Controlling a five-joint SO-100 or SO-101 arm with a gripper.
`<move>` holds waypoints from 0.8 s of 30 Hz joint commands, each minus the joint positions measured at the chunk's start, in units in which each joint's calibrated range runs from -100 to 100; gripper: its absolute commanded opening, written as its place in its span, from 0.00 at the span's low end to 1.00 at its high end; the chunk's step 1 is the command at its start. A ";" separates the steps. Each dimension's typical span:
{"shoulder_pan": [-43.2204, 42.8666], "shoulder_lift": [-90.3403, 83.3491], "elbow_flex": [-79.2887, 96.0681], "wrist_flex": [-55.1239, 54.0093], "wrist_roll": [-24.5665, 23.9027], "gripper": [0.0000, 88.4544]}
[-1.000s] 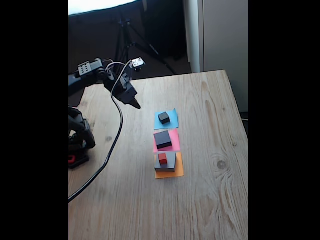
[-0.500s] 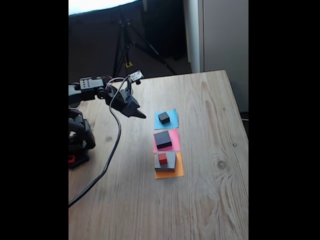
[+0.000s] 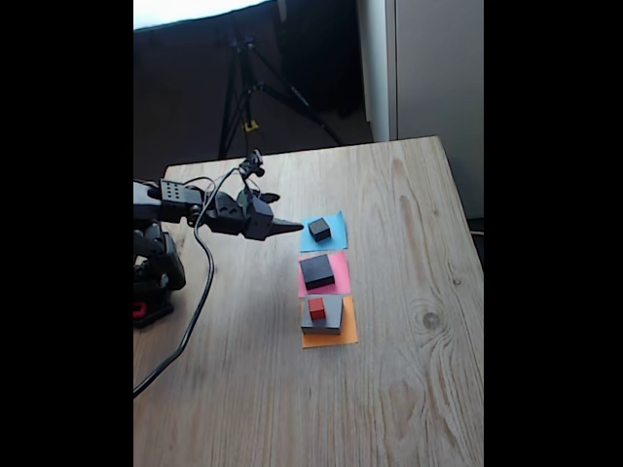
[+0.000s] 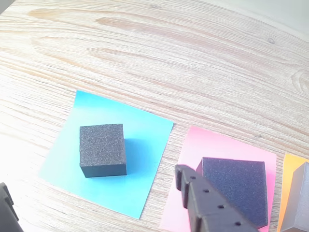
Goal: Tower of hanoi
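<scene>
The Tower of hanoi blocks stand in a column on coloured paper squares. The small black cube sits on the blue square. On the pink square rests the medium black block. The large grey block lies on the orange square, with the tiny red cube on top of it. My gripper hovers just left of the small black cube in the fixed view. It is open and holds nothing, and in the wrist view the cube lies ahead between its fingers.
The arm's base stands at the left edge of the wooden table, with a black cable trailing toward the front. A tripod stands behind the table. Bare wood lies right of and in front of the blocks.
The arm has swung down and to the right, bringing the gripper from high at the left to just beside the blue square. The blocks have not moved.
</scene>
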 commanded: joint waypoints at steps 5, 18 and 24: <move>0.46 7.99 4.26 -18.79 -1.98 0.49; 0.30 16.02 5.08 -28.17 -3.32 0.52; -0.62 21.85 4.90 -35.05 -6.33 0.53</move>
